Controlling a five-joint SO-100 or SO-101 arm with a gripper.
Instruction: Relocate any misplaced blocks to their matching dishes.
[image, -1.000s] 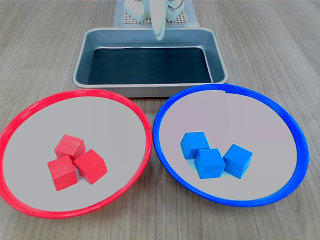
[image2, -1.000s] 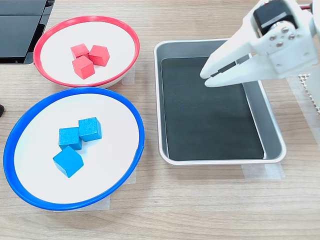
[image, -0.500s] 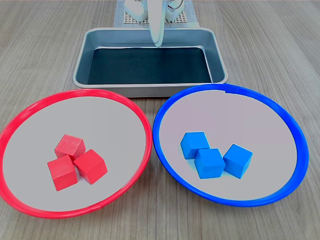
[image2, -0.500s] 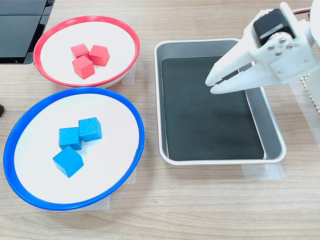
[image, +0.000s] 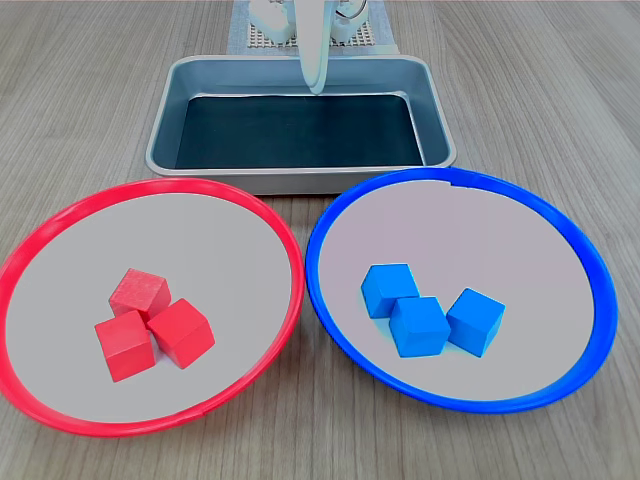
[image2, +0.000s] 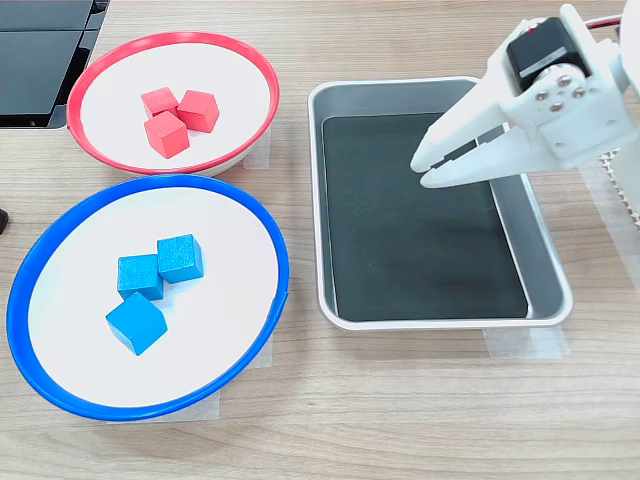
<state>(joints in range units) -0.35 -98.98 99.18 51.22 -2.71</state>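
Wood-grain bench (image2: 400, 410) is seen bare along its edges in both exterior views, with open room below the tray and between the plates' rims. In the second exterior view, the silver tray (image2: 545, 310) lies at 3 o'clock, its long axis running 12 to 6 and its dark bottom unoccupied. The red-rimmed plate (image2: 255, 70) sits at 11 o'clock and the blue-rimmed plate (image2: 270, 240) at 8 o'clock; their rims are nearly touching, and both are just beside the tray's left wall.

Three red cubes (image2: 168, 133) are clustered in the red-rimmed plate, touching one another, near its centre. Three blue cubes (image2: 160, 270) are grouped in the blue-rimmed plate, two side by side and one tilted at 7 o'clock of them. No cube is seen in a plate of the other colour.

The white gripper (image2: 423, 168) is held above the tray's upper half, pointing toward 8 o'clock. Its fingers (image2: 470, 165) are slightly parted at the tips and nothing is grasped. In the first exterior view, the gripper (image: 316, 60) is seen edge-on, hanging over the tray's far wall (image: 300, 62).
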